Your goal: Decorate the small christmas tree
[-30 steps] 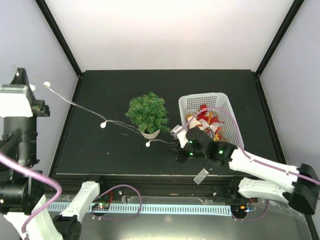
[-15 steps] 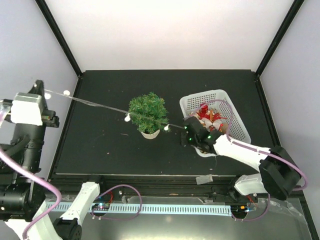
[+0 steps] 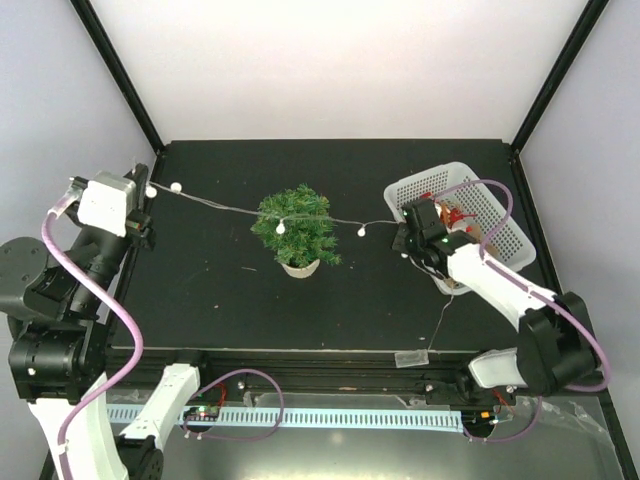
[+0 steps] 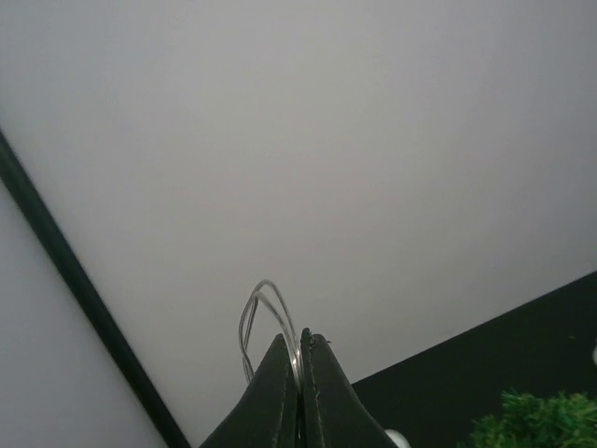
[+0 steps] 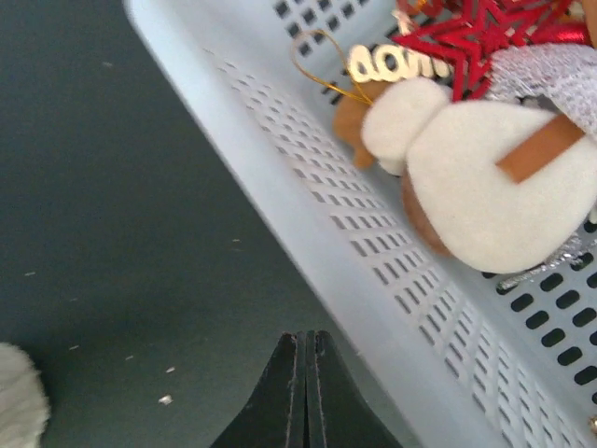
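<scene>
L gripper (image 4: 300, 392) shut, pinching clear string (image 3: 215, 204) over table's (image 3: 200, 290) left edge. R gripper (image 3: 404, 240) shut on string partway along, just beside basket (image 3: 500, 215). String w/ white beads (image 3: 281, 226) lies across tree (image 3: 295, 228), mid-table btwn both grippers.

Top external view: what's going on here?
Both arms stretch a light string across the small christmas tree. The left gripper pinches one end in shut fingers at far left. The right gripper, also shut, holds the string partway along beside the white ornament basket. The string lies across the tree's upper foliage.
</scene>
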You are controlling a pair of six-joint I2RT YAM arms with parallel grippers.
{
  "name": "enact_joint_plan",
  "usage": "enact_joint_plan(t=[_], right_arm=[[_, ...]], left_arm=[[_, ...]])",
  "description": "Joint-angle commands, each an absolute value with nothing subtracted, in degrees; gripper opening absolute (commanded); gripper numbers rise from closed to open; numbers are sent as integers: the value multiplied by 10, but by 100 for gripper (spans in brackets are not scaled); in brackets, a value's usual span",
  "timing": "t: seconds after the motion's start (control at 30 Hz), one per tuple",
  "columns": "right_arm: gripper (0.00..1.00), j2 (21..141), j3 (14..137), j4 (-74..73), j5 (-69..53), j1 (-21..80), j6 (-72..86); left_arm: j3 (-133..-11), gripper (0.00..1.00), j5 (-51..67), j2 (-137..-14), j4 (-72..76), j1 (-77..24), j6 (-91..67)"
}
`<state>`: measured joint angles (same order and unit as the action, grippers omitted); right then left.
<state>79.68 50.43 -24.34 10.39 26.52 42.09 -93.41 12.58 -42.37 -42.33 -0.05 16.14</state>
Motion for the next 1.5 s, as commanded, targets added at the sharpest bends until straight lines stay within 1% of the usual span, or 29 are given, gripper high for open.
enact_joint_plan(t=[0.0,0.03,0.13,0.23,0.3,0.4,0.47,0.5,0.67,0.77,0.87,0.93,1.1,1.23,1.47], right_arm=[[1,727,513,-220,49,268,371],[1,715,517,-220,14,278,336],[1,678,527,-248,-25,315,284],[1,612,517,-247,-79,358,241],[1,558,511,-238,-133,369,223],[1,458,493,-184,-237,373,212],[1,404,495,-160,-252,373,218],[1,393,514,-172,-250,373,213],[1,423,640,-261,-205,374,173],[1,443,707,-278,-211,376,167],[1,455,736,-296,-231,379,171],[1,458,734,-309,-221,387,163],[1,473,689,-348,-141,396,163],[1,494,657,-356,-96,396,178],[1,539,626,-355,-40,396,181]], left_arm=[[-911,2,208,-429,-390,2,146],[-913,2,212,-439,-390,2,142],[-929,2,206,-470,-381,3,138],[-953,2,200,-498,-364,2,133],[-978,2,192,-519,-361,2,129],[-1012,2,181,-541,-359,2,124],[-1021,1,178,-542,-353,2,121],[-1023,1,174,-542,-350,2,119],[-1041,2,150,-540,-354,2,119],[-1043,2,122,-527,-354,2,125],[-1041,2,112,-507,-370,2,136],[-1028,2,111,-486,-386,2,145],[-960,1,95,-440,-436,2,183],[-892,2,105,-415,-462,2,202],[-815,2,116,-434,-452,2,236]])
